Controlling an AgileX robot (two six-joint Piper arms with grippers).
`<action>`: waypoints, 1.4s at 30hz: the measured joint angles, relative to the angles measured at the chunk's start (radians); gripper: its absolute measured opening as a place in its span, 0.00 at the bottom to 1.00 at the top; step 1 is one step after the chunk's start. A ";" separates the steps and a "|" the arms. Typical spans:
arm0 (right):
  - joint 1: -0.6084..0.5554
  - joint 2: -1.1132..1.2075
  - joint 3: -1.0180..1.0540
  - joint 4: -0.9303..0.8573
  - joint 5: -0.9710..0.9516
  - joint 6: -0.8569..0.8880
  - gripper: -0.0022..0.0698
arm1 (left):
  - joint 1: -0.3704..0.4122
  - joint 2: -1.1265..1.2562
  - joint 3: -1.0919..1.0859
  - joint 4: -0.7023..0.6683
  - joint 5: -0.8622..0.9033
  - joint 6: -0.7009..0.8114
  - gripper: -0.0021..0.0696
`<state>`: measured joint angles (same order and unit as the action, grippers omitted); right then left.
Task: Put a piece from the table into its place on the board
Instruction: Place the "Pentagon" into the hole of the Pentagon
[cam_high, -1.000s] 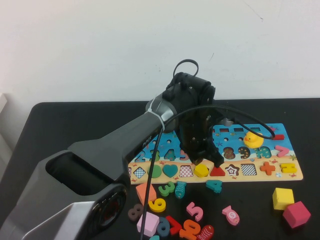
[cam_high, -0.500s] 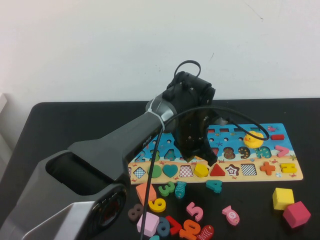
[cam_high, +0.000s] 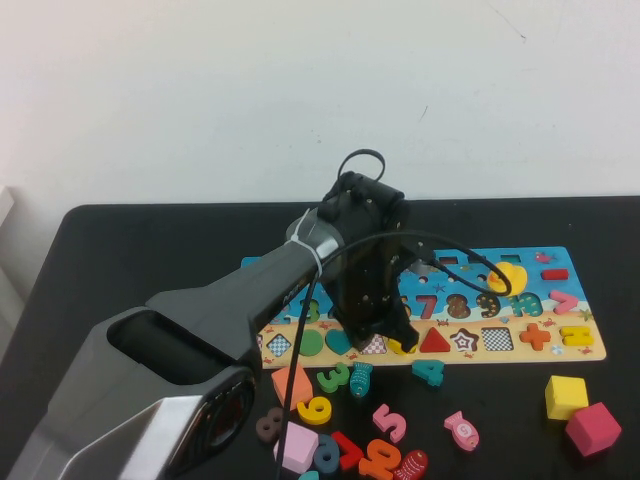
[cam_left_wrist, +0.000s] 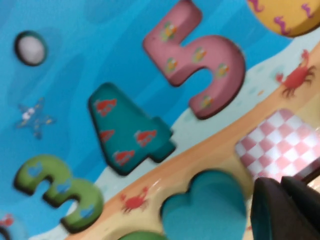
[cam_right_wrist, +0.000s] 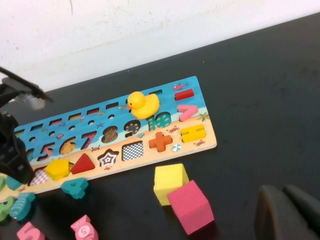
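Black table (cam_high: 150, 250), bearing the long blue puzzle board (cam_high: 560, 300) toward its right side. Left arm (cam_high: 260, 290): reaches from the near left corner diagonally across to the board, wrist bent down. Left gripper (cam_high: 385, 335): over the board's lower row of shapes, just above the checkered square recess and the yellow hexagon piece (cam_high: 403, 345); whether its fingers are spread or pressed together cannot be told. Against one second ago, this gripper has shifted left along the row and sits lower, now covering part of the hexagon, which lay fully exposed then. Hexagon piece: yellow, seated in the lower row beside the red triangle (cam_high: 434, 342). Right gripper (cam_right_wrist: 287, 212): over bare table near the pink cube (cam_right_wrist: 190, 206) and yellow cube (cam_right_wrist: 170, 182); its fingers lie pressed together, holding nothing. Loose number pieces (cam_high: 375, 440) lie on the table in front of the board. Yellow duck (cam_high: 507, 277) stands on the board's upper rows.
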<state>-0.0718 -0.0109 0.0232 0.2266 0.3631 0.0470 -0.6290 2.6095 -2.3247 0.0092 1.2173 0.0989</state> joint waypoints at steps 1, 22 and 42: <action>0.000 0.000 0.000 0.000 0.000 0.000 0.06 | 0.000 0.000 0.000 -0.009 -0.008 0.000 0.03; 0.000 0.000 0.000 0.000 0.000 0.000 0.06 | -0.002 0.000 0.000 -0.101 -0.073 0.000 0.03; 0.000 0.000 0.000 0.000 0.000 0.000 0.06 | -0.002 0.000 0.000 -0.096 -0.160 0.024 0.03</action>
<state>-0.0718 -0.0109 0.0232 0.2266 0.3631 0.0470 -0.6308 2.6095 -2.3247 -0.0865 1.0577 0.1224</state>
